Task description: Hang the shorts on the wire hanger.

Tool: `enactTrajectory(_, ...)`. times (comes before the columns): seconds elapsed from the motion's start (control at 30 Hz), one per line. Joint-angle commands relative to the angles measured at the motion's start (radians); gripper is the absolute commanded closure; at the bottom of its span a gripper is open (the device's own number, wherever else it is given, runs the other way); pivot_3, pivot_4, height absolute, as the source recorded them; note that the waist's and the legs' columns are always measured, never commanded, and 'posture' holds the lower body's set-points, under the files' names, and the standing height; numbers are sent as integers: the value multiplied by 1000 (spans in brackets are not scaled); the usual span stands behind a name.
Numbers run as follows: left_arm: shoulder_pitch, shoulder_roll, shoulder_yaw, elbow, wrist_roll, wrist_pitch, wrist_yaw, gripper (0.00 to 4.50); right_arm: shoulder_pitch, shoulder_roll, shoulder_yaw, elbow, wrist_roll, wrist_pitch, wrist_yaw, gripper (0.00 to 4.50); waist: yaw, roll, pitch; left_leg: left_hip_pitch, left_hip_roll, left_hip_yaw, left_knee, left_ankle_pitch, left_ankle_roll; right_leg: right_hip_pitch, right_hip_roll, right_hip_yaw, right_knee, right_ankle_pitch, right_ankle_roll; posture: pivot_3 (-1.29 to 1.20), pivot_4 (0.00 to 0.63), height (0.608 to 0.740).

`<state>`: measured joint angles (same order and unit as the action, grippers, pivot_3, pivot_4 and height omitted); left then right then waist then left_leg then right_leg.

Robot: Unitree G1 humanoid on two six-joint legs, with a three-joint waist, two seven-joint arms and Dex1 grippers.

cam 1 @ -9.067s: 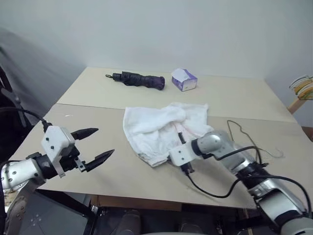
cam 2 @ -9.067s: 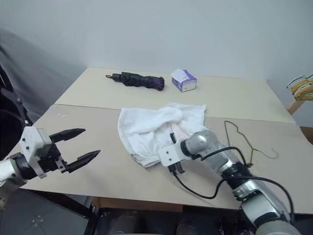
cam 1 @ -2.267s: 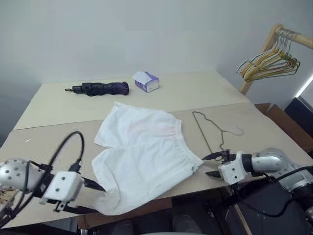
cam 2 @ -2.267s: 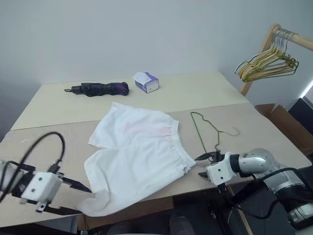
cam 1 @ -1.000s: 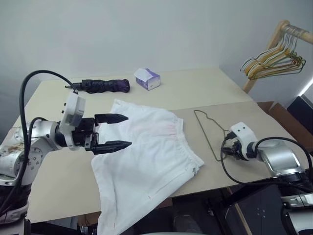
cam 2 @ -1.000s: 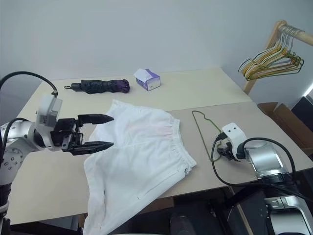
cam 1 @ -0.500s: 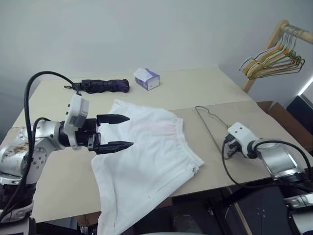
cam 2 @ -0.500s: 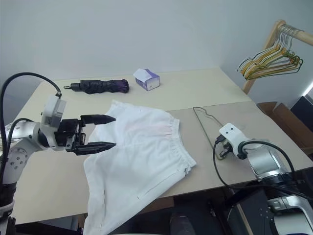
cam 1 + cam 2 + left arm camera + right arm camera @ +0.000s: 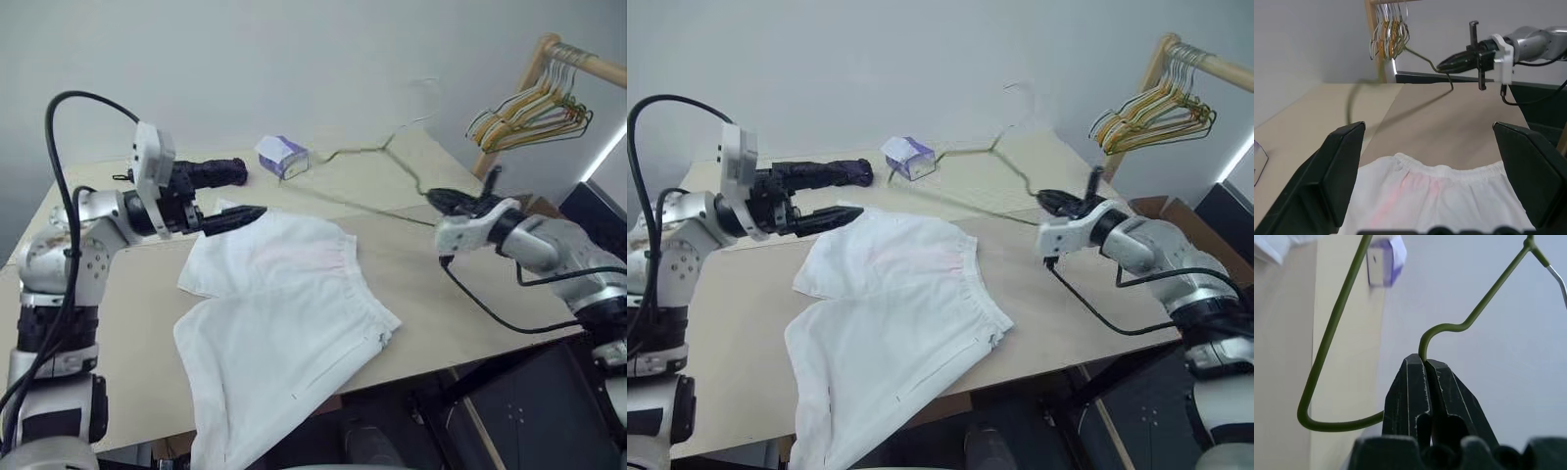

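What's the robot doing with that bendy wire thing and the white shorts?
The robot is getting ready to hang up the shorts. Its right gripper has its jaws shut on the wire hanger, holding it up in the air above the table. The left gripper, jaws open, hovers by the top edge of the shorts, which lie flat on the table and are not on the hanger yet.

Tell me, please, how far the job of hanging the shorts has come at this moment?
Done: the right gripper is shut on the wire hanger and holds it in the air above the table. In hand: the open left gripper hovers by the shorts. Left: the shorts lie flat, not yet on the hanger.
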<state>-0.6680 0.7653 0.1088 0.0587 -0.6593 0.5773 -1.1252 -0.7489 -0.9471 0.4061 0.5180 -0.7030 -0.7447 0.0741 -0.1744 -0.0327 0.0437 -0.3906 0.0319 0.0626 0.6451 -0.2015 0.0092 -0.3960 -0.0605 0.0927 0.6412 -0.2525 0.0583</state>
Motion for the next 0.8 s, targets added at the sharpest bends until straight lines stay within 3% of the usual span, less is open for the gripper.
enactTrajectory(0.03, -46, 23, -18, 36, 18, 4, -66, 0, -115, -12, 41, 88, -190, -143, -210, 4454, -5, 0, 0, -1, 0, 0, 0, 0, 0, -2, 0, 1, 0, 0, 0, -92, 0, 740)
enactTrajectory(0.27, -59, 37, -215, 88, 207, -89, -197, 0, -259, 47, 112, 182, -336, -223, -367, 4454, -11, 0, 0, -1, 0, -3, 0, 0, 0, -2, 0, 2, 1, 3, -5, -72, 0, 740)
enactTrajectory(0.37, -52, 18, -305, 128, 337, -176, -179, 0, -281, 57, 121, 181, -357, -230, -392, 4454, -8, 0, 0, -1, 0, -4, 0, 0, 0, -2, 0, 2, 1, 3, -5, -75, 0, 740)
enactTrajectory(0.53, -57, -22, -330, 168, 383, -154, -162, 0, -293, 61, 117, 177, -368, -228, -410, 4454, -6, 0, 0, -2, 0, -4, 0, 0, 1, -2, 0, 3, 1, 4, -5, -75, 0, 740)
enactTrajectory(0.67, -54, -41, -326, 165, 392, -135, -159, 837, -290, 55, 113, 167, -365, -226, -409, 4500, -7, 0, 0, -2, 0, -5, 0, 0, 1, -2, 0, 3, 1, 4, -5, -75, 0, 740)
enactTrajectory(0.8, -68, -61, -320, 180, 400, -132, -148, 2189, -290, 53, 112, 162, -369, -223, -409, 4500, -7, 0, 0, -1, 0, -5, 0, 0, 1, -2, 0, 3, 2, 4, -5, -90, 0, 740)
